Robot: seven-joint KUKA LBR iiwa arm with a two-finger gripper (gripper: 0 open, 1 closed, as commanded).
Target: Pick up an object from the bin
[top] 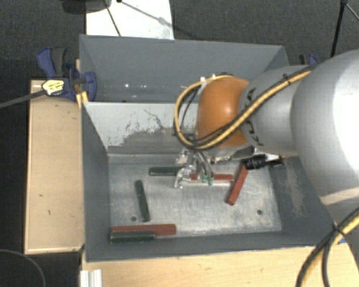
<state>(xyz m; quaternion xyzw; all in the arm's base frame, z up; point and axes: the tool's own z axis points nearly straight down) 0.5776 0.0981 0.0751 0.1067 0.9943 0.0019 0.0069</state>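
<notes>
My gripper (193, 175) hangs low over the middle of the bin floor, under the orange wrist cover. A thin red stick (220, 177) lies flat right at it, running off to the right from under the gripper. A dark green stick (162, 171) lies flat just to its left, pointing at the gripper. To the right, a thicker red stick (236, 185) lies slanted on the floor, its upper end hidden under the arm.
Another dark green stick (142, 200) lies at the left of the floor. A long red bar (145, 228) and a dark green bar (131, 237) lie side by side along the front wall. The arm covers the bin's right back part.
</notes>
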